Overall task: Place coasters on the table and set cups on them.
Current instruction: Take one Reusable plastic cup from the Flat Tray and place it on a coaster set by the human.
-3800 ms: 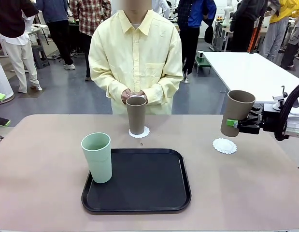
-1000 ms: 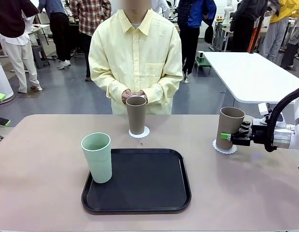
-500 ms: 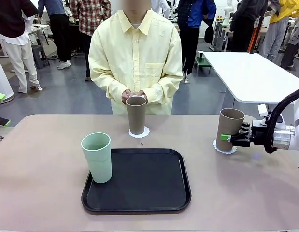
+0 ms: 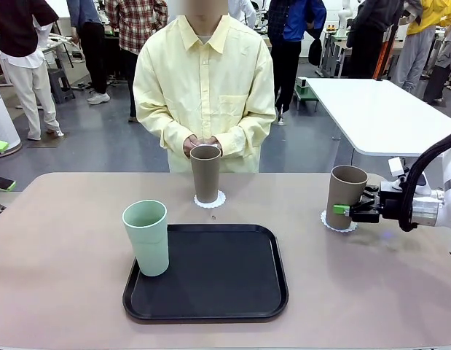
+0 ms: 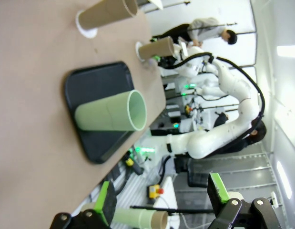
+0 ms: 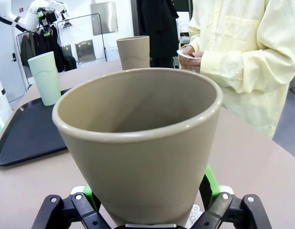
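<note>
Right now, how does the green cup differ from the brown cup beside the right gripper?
Colour: the green cup is pale mint, the brown cup taupe. Place: the green cup stands on the black tray at its left edge, the brown cup on a white coaster. Company: the right gripper brackets the brown cup; nothing is near the green cup. Both stand upright, tapered, without handles.

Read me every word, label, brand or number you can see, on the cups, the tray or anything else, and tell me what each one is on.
No text can be read anywhere in these pictures.
Mint green cup, brown cup by the person, brown cup on the right: plain, no print.
Black tray: plain, no label.
Red button box in the left wrist view: any lettering is too small to read.
</note>
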Robot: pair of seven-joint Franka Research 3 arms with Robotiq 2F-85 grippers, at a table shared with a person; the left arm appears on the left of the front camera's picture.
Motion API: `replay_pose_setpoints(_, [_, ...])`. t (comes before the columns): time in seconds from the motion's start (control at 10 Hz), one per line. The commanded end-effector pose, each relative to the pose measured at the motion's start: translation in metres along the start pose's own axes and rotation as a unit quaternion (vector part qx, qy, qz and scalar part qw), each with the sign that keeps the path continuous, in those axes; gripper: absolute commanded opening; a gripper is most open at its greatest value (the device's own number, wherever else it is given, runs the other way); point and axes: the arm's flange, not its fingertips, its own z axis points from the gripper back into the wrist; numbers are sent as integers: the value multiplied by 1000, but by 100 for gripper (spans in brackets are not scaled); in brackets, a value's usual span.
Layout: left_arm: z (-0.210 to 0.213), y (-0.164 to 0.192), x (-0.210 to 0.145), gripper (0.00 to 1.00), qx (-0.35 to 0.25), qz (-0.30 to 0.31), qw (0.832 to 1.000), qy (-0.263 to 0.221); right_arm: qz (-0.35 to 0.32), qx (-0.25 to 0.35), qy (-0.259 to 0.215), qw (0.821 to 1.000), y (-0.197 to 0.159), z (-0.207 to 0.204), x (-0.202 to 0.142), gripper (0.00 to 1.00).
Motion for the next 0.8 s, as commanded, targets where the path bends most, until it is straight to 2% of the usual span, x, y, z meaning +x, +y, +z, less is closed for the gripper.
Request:
replay_pose_setpoints(0.0, [1,-1,0,100,-5,-7,1000,-2,0,11,30,999,-3,2,3,100])
replay_pose_setpoints(0.7, [1,-1,0,100,-5,-7,1000,-2,-31,26,155,987,15,34,18,100])
